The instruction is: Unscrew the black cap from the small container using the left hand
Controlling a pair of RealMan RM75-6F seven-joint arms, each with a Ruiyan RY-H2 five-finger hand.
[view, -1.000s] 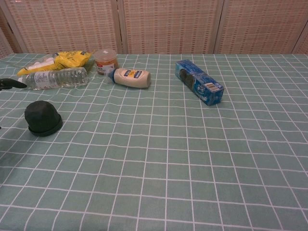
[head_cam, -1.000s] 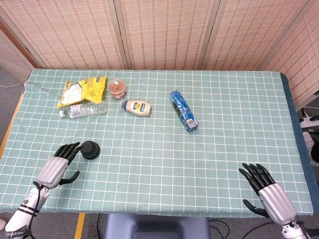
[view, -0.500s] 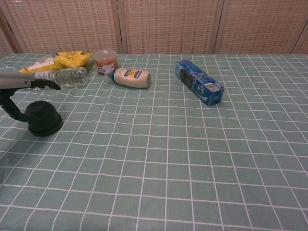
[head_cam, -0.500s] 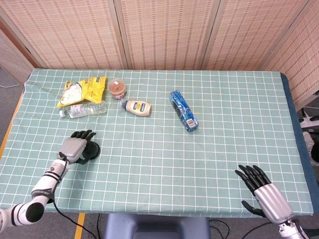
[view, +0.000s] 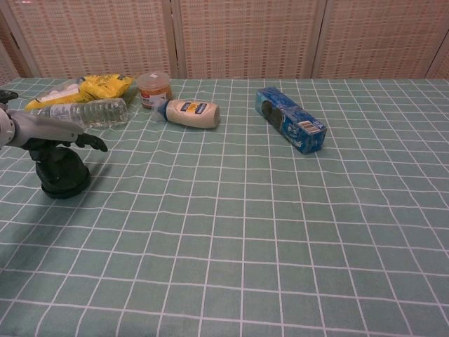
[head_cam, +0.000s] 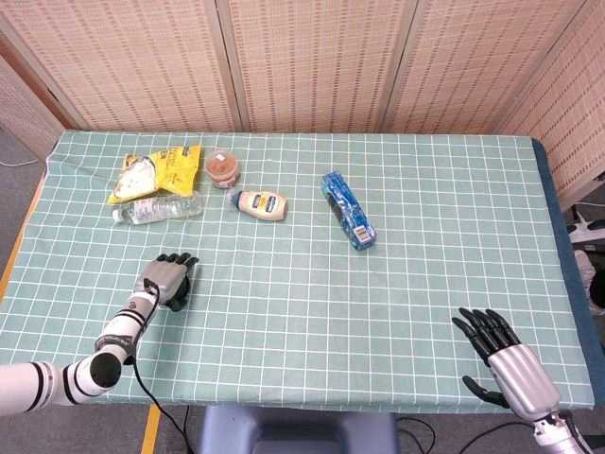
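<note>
A table [head_cam: 444, 236] covered in a green cloth with a white grid stands before woven screens.

Near its front left edge stands the small container with its black cap [view: 63, 172], upright, its axis vertical, cap on top and a wider rim at the cloth. The left hand [head_cam: 168, 281] sits over it from above, fingers draped down around the cap. In the head view the hand hides the container almost wholly. The chest view shows what that view cannot: the dark domed body below the hand [view: 38, 130], with dark fingers [view: 88, 141] reaching past its top to the right. Whether the fingers truly clamp the cap cannot be told.

The right hand [head_cam: 506, 364] appears only in the head view, at the front right corner, palm down, fingers spread and holding nothing.

Along the far left lie a yellow bag [head_cam: 156, 170], a clear bottle [head_cam: 156, 207] on its side pointing left to right, and a small tub [head_cam: 223, 166] with a brownish filling. Just right of the tub lies a cream squeeze bottle [head_cam: 261, 203] on its side with a dark blue label; its writing is too small to read. Further right, well apart, a blue box [head_cam: 347, 209] lies flat, its long axis running from the far side toward the front right. The chest view shows white lettering on its end, unreadable.
</note>
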